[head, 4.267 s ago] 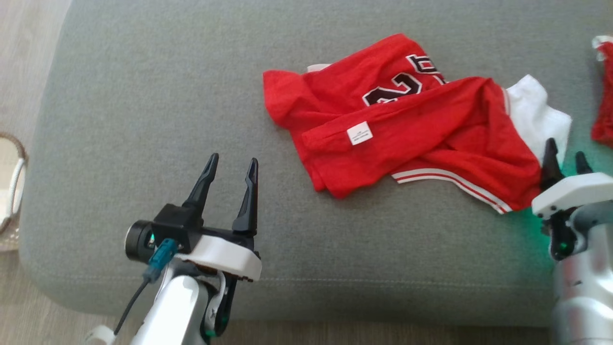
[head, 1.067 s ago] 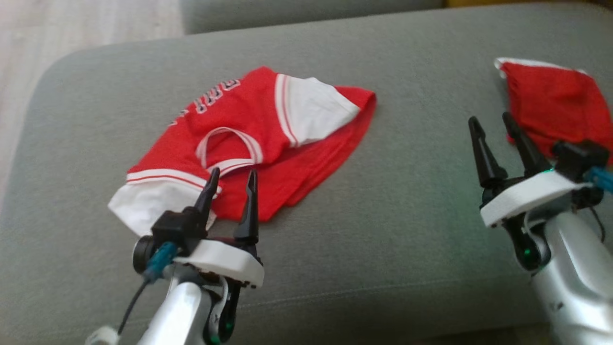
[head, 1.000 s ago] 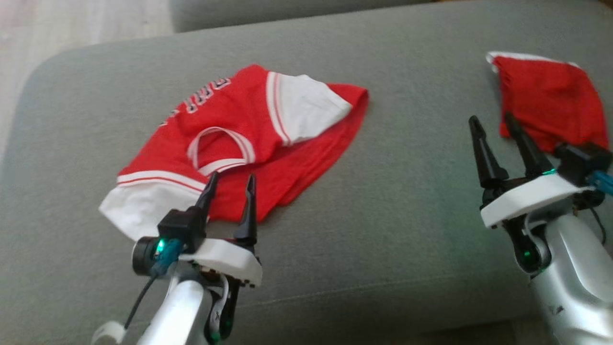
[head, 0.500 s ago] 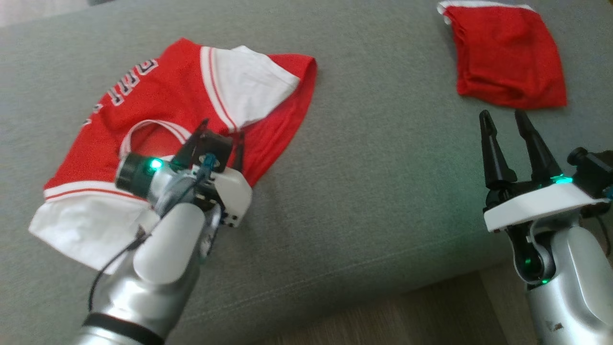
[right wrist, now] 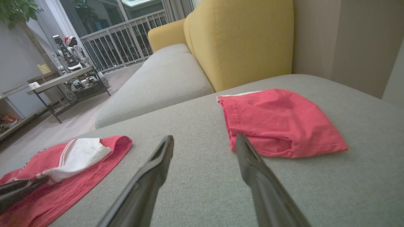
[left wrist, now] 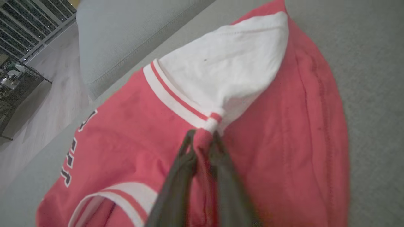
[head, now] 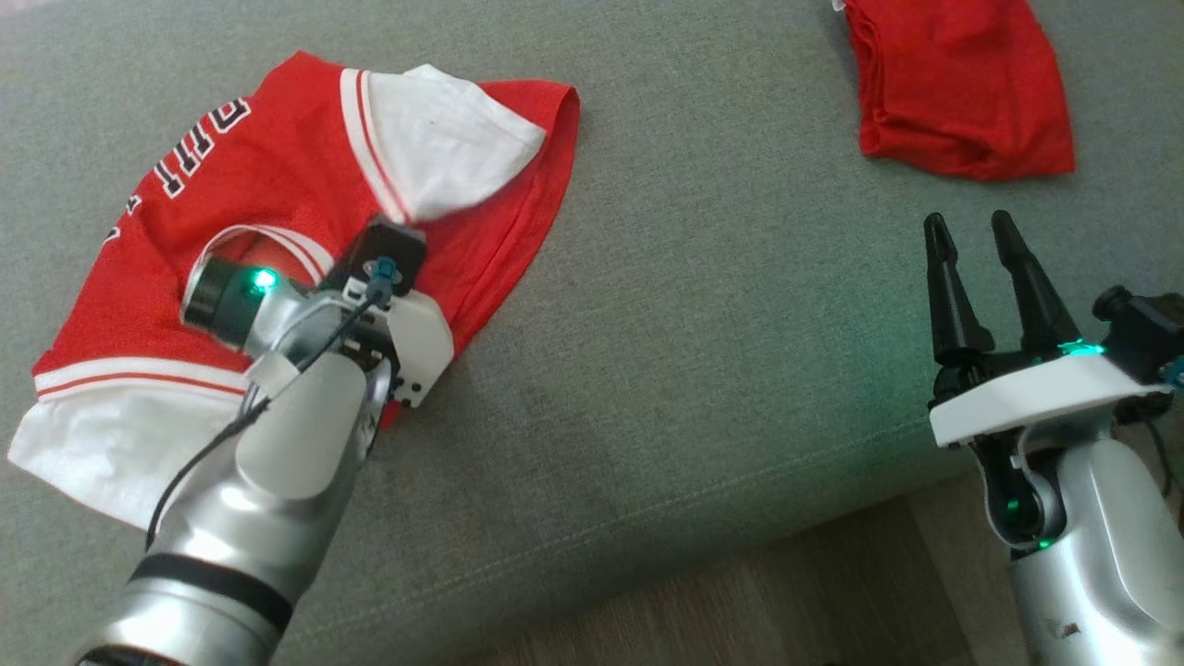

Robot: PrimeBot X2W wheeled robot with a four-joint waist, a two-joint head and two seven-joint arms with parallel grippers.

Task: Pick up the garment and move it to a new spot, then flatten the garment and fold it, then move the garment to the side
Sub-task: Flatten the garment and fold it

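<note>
Grey woven fabric covers the wide sofa cushion (head: 703, 305), a yellow upholstered backrest (right wrist: 240, 41) behind it. The crumpled red jersey with white sleeves (head: 277, 176) lies upper left in the head view, the left gripper (left wrist: 203, 135) pinching a fold at its sleeve seam. The right gripper (head: 967, 227), lower right, stands spread, near a folded red cloth (head: 957, 92).

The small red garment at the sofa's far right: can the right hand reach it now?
Probably yes: the right hand is open and empty, pointing toward the small red garment, with bare grey cushion between them.
</note>
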